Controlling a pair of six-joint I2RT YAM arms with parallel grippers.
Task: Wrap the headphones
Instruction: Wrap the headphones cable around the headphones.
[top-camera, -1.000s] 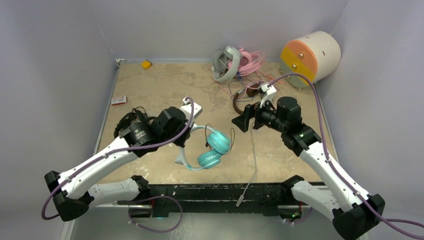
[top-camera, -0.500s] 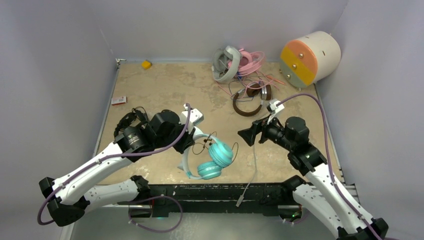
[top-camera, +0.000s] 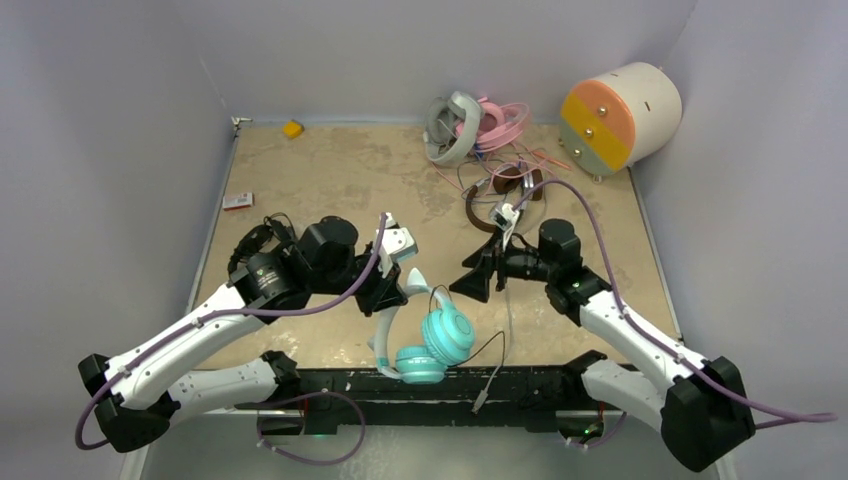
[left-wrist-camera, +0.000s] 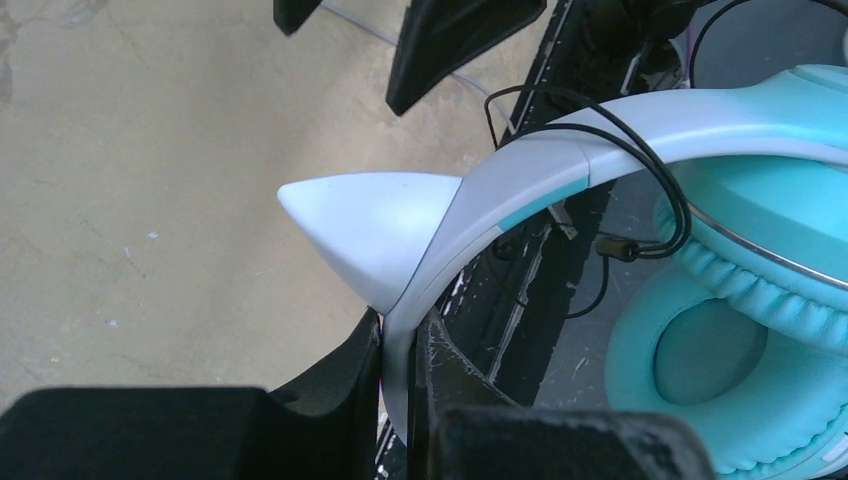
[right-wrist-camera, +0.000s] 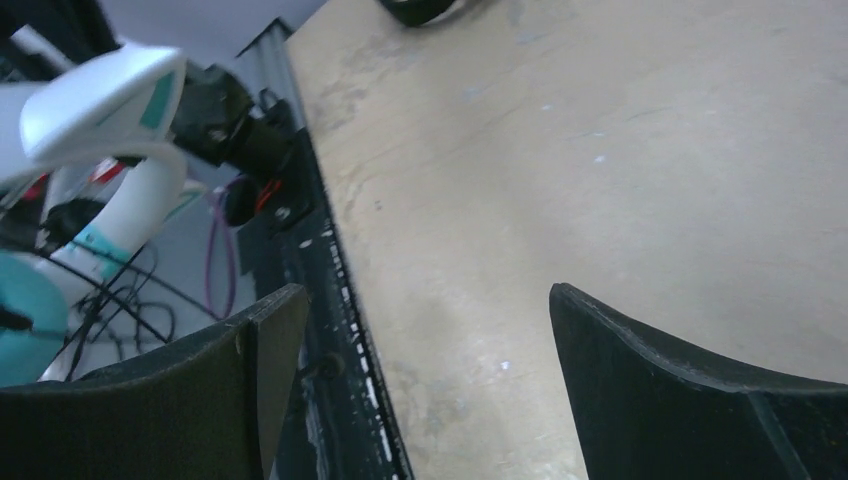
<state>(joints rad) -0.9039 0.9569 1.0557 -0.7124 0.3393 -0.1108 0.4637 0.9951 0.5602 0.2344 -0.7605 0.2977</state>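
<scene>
Holds in the left gripper (top-camera: 393, 292) the teal-and-white over-ear headphones with pointed cat ears (top-camera: 432, 338), jaws closed tight on the white plastic headband (left-wrist-camera: 520, 165) just below one ear. Has them at about 6 o'clock of the sandy-beige table top (top-camera: 330, 180), at the near edge, with the cups partly over the black metal front rail (top-camera: 540, 385). Cannot tell surely whether lifted or resting.

Shows, in the left wrist view, a turn or so of the thin black cable (left-wrist-camera: 615, 246) already across the headband, with the rest hanging loose beside the teal cushion. Carries nothing in the right gripper (top-camera: 470, 280): fingers spread wide and empty, at about 1 o'clock from the headphones, near but not touching, tips toward 9 o'clock.

Looks like the winding step, begun and not nearly finished. Calls next for bringing the open right fingers to the loose cable at about 3 o'clock of the cups, closing on it softly, then leading it around the band while gripping firm with the left. Needs care not to take instead the grey cable with a plug (top-camera: 505, 320), lying just beside.

Leaves for later the grey-white and pink pairs (top-camera: 465, 125) at 12 o'clock and the brown-and-silver pair (top-camera: 472, 212) near them.
</scene>
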